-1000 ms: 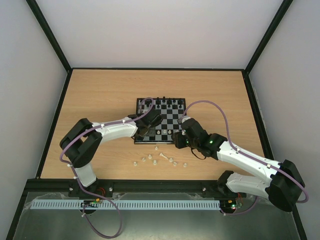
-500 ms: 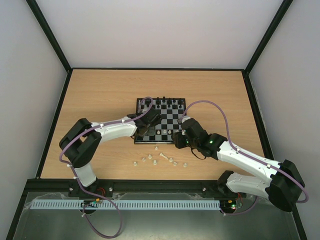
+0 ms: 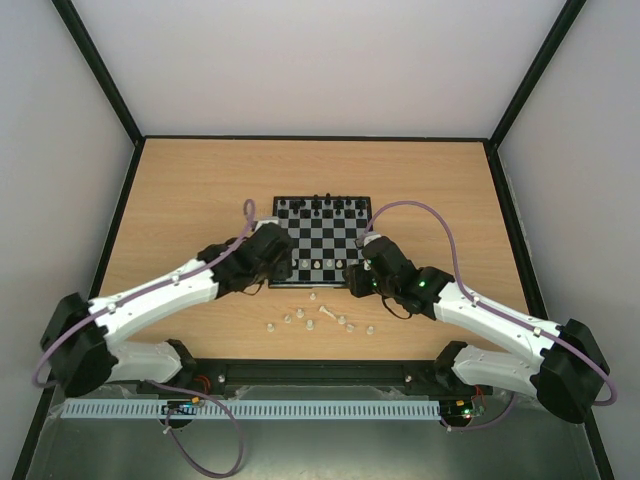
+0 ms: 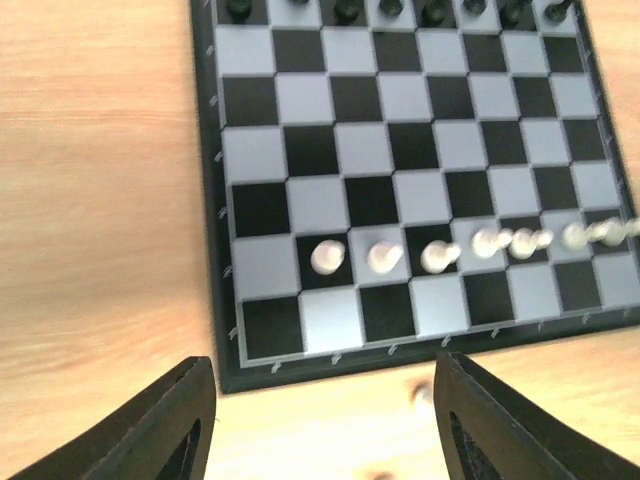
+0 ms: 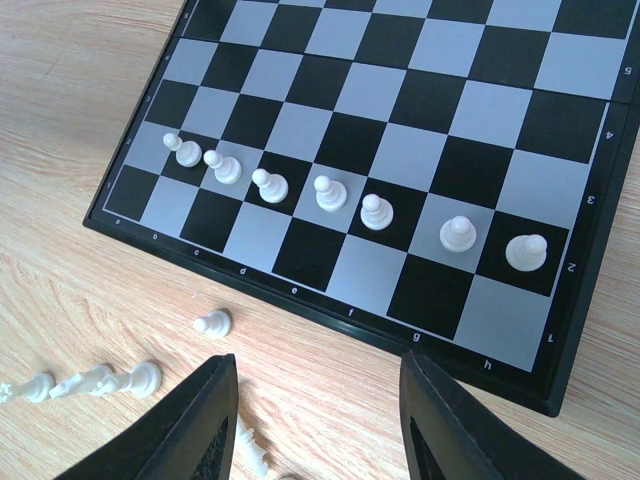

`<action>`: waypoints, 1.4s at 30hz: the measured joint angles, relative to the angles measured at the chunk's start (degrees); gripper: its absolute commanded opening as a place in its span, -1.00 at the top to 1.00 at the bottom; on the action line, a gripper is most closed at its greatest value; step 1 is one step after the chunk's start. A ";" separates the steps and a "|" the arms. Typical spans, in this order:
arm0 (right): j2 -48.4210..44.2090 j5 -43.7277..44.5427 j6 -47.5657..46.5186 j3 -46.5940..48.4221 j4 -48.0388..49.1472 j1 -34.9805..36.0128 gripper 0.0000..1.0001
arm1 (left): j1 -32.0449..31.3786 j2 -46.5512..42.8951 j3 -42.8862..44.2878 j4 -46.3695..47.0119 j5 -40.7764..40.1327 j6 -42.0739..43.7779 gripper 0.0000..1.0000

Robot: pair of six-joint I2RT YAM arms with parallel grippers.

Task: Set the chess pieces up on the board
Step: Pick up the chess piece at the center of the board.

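Pulled back since a second ago: left claw, then out over the near left part of the board, now off the edge at its 8 o'clock corner. Left arm swung along with it, lower and flatter, elbow out toward 7 o'clock. Right claw unmoved, parked at the board's 5 o'clock corner. No change among the pieces.

From the left wrist: both fingers spread wide, nothing pinched, only the board's near rim, wood and a couple of loose white pieces between them. From the right wrist: fingers likewise parted, gripping nothing, poised over the table just short of the board's near edge.

On the board: seven white pawns, upright, one per square, in a single line along the second row from the near edge, running from the 9 o'clock side to the 3 o'clock side. Somewhat blurred in the left wrist view, sharp in the right. Nearest row behind them still to be filled. Black pieces lined up along the far row at 12 o'clock, well apart from the white line.

Off the board: loose white pieces scattered on the wood at 6 o'clock, between the board and the arm bases. One small pawn upright, just beside the near rim. Others farther toward 6 o'clock, one tipped on its side, too small to tell which kinds.
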 measured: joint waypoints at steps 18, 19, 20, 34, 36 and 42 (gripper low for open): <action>4.46 0.20 0.35 0.07 -0.48 0.00 -0.01 | -0.28 -12.26 -12.90 3.45 4.33 -0.04 -0.98; 4.46 0.37 0.52 0.07 -0.63 0.00 -0.01 | -0.28 -11.91 -13.38 4.46 5.18 0.50 -0.98; 4.44 0.76 0.79 0.07 -0.74 0.00 -0.02 | -0.35 -11.45 -13.68 5.27 5.84 1.01 -0.98; 1.92 7.89 3.06 -2.34 -1.49 -0.02 -0.01 | -9.14 4.44 -12.44 10.03 7.63 3.32 -0.43; 1.53 8.22 3.08 -2.75 -1.49 -0.02 -0.01 | -9.60 7.58 -11.04 10.54 7.34 3.34 -0.39; -1.49 8.79 3.21 -3.32 -1.27 -0.02 -0.01 | -10.25 12.90 -6.54 10.97 6.08 3.48 -0.24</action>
